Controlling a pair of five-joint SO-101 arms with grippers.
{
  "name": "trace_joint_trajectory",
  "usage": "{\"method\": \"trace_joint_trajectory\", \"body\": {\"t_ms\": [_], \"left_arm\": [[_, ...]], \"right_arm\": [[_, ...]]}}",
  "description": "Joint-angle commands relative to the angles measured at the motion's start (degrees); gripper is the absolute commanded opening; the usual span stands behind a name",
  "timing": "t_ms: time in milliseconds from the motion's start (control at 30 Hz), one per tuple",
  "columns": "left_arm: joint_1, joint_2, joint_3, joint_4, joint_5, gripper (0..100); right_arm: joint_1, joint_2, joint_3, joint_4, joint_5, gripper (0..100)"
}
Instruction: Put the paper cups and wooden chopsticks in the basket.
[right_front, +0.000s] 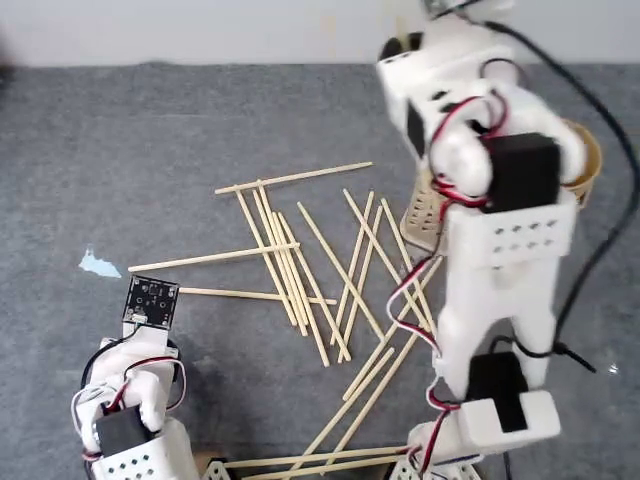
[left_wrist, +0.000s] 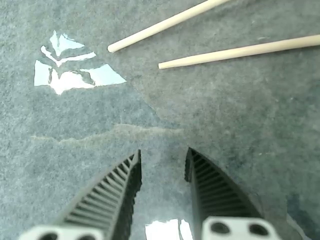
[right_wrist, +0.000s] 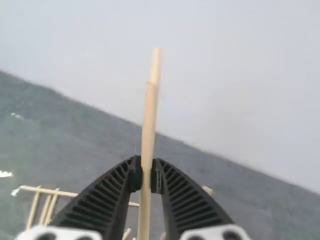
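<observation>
Many wooden chopsticks (right_front: 300, 270) lie scattered over the grey felt in the middle of the table. The woven basket (right_front: 425, 225) stands at the right, largely behind the right arm, with its tan rim (right_front: 592, 160) showing. My right gripper (right_wrist: 145, 175) is raised high over the basket area, shut on a pair of chopsticks (right_wrist: 149, 110) that stick up past the fingertips. My left gripper (left_wrist: 162, 162) hovers low over bare felt at the front left, open and holding nothing, near two chopstick ends (left_wrist: 165, 22).
A torn scrap of pale tape (right_front: 98, 264) sits on the felt at the left, also in the left wrist view as tape (left_wrist: 70, 75). More chopsticks (right_front: 330, 462) lie along the front edge between the arm bases. A white wall backs the table.
</observation>
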Motion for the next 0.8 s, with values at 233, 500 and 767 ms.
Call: {"method": "trace_joint_trajectory", "body": {"t_ms": [233, 500, 767], "left_arm": [[0.3, -0.4, -0.7, 0.4, 0.4, 14], [0.3, -0.4, -0.7, 0.4, 0.4, 14], [0.3, -0.4, -0.7, 0.4, 0.4, 14]], "right_arm": [[8.5, -6.6, -2.6, -5.4, -2.5, 0.8], [9.9, -7.3, -2.5, -9.0, -6.9, 0.8], [9.8, -8.9, -2.5, -2.4, -8.7, 0.8]]}}
